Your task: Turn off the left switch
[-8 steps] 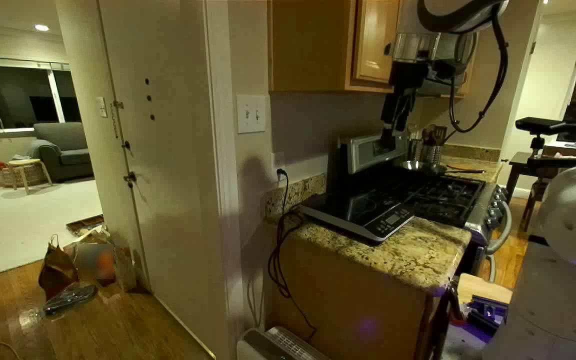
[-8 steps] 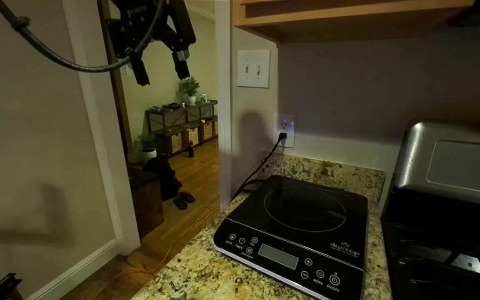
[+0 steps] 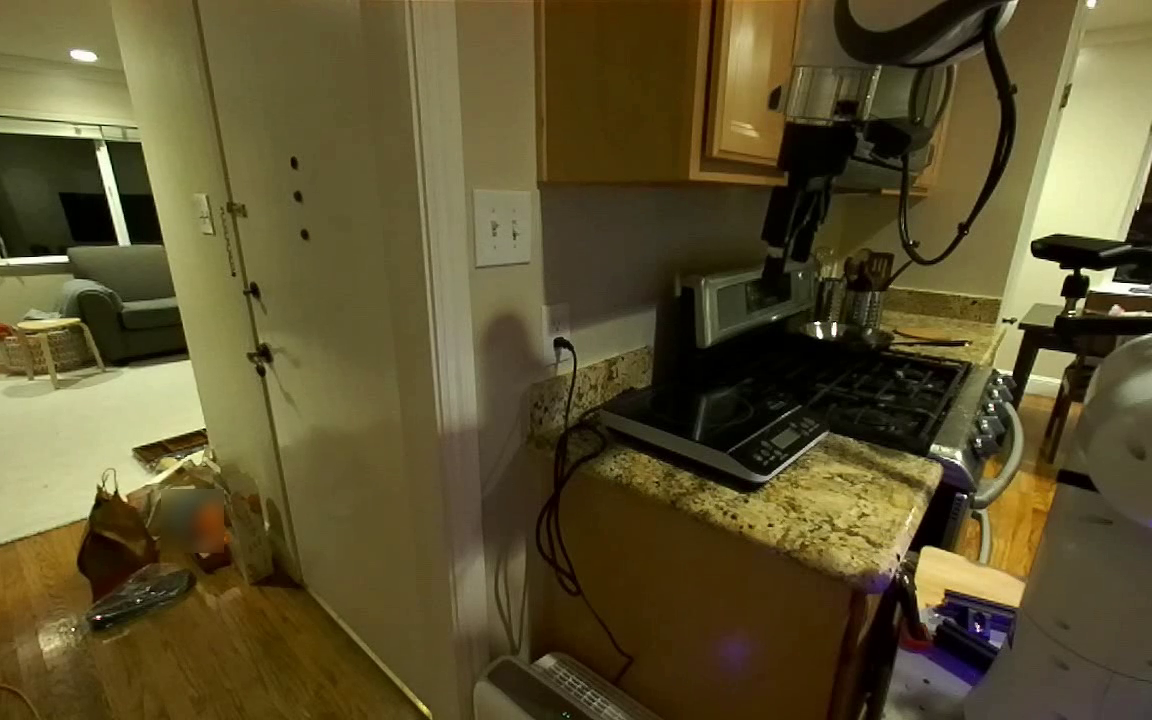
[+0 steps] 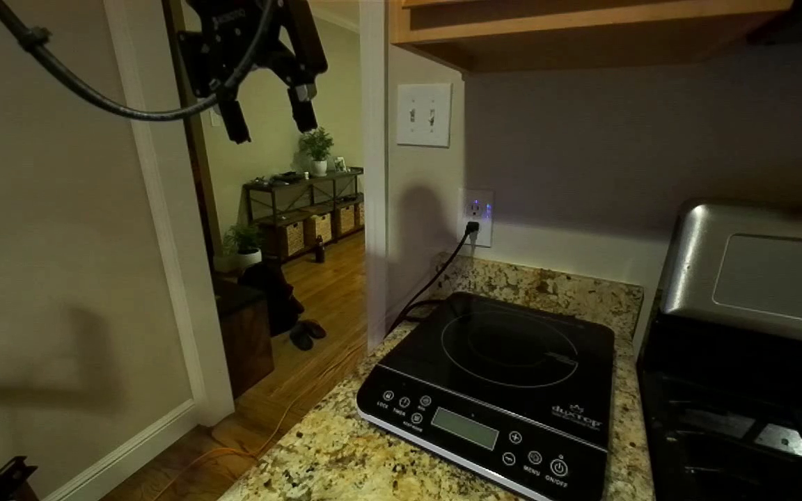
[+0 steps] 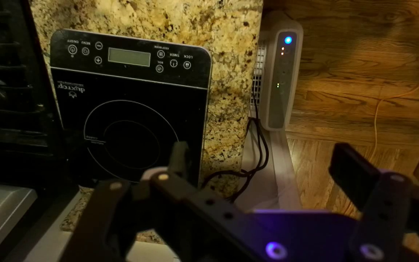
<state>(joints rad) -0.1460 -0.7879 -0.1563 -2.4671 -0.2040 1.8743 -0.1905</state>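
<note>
An induction cooktop [image 4: 505,358] sits on the counter [image 4: 324,449], with a gas stove [image 4: 749,348] to its right in an exterior view. On the wall [image 4: 582,153] behind is a power outlet [image 4: 476,203]; above and left, a switch plate [image 4: 422,134] holds the left switch [image 4: 412,116]. The end effector [image 4: 274,133] hangs further left.

A home kitchen opening onto living space.
In an exterior view, a gas stove [image 3: 896,380] stands beside a speckled stone counter [image 3: 786,520] bearing a portable cooktop [image 3: 716,425], with wooden cabinets [image 3: 621,90] overhead and cooking utensils [image 3: 874,268] nearby; past a door [image 3: 346,380] are a gray upholstered seat [image 3: 136,310] and a light rug [image 3: 56,450]. In an exterior view, beyond a door frame [image 4: 376,174], a shelf unit [image 4: 301,213] holds woven baskets [image 4: 319,227] and a potted plant [image 4: 317,146], and footwear [image 4: 301,337] lies on a wooden floor [image 4: 342,299].
</note>
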